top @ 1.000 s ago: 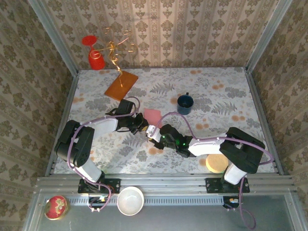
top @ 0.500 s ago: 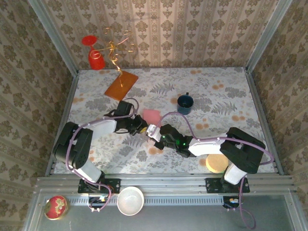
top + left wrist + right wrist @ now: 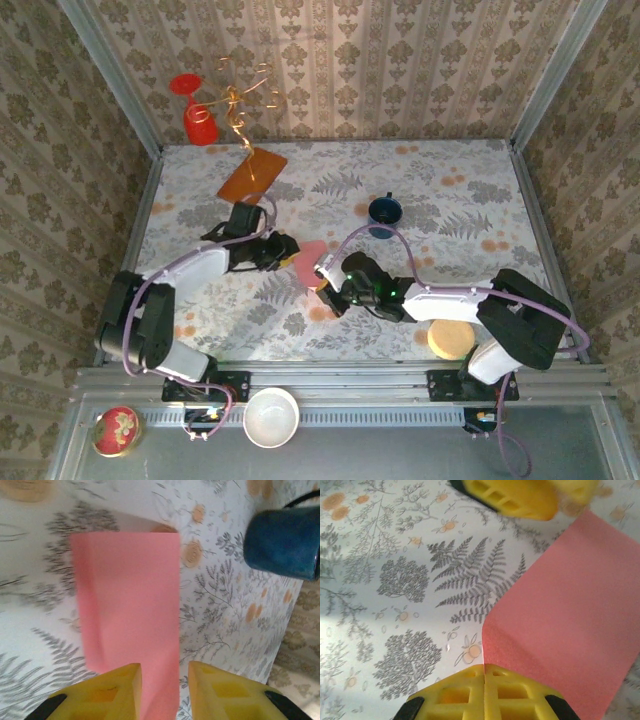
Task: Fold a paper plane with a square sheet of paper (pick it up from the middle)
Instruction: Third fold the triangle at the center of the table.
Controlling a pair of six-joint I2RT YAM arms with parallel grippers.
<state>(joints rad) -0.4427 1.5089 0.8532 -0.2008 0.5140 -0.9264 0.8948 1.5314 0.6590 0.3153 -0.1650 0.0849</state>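
The pink-red sheet of paper [image 3: 311, 261] hangs creased and lifted over the middle of the table. My right gripper [image 3: 323, 272] is shut on its near edge; in the right wrist view the yellow fingertips [image 3: 470, 672] press together on the paper [image 3: 570, 620] at a bend in its edge [image 3: 484, 666]. My left gripper [image 3: 288, 252] is at the sheet's left side. In the left wrist view its jaws stand apart [image 3: 165, 667], with a strip of the paper [image 3: 130, 610] running loosely between them. No dart-shaped paper plane is in view.
A dark blue mug [image 3: 385, 211] stands just behind the paper, also at the top right of the left wrist view [image 3: 282, 542]. An orange-brown board [image 3: 252, 176] lies at the back left near a red cup [image 3: 198, 122]. A tan disc [image 3: 450, 338] sits by the right arm's base.
My right gripper has closed on the paper's edge. My left gripper has let its jaws part and drawn back left. The sheet has tilted up off the table.
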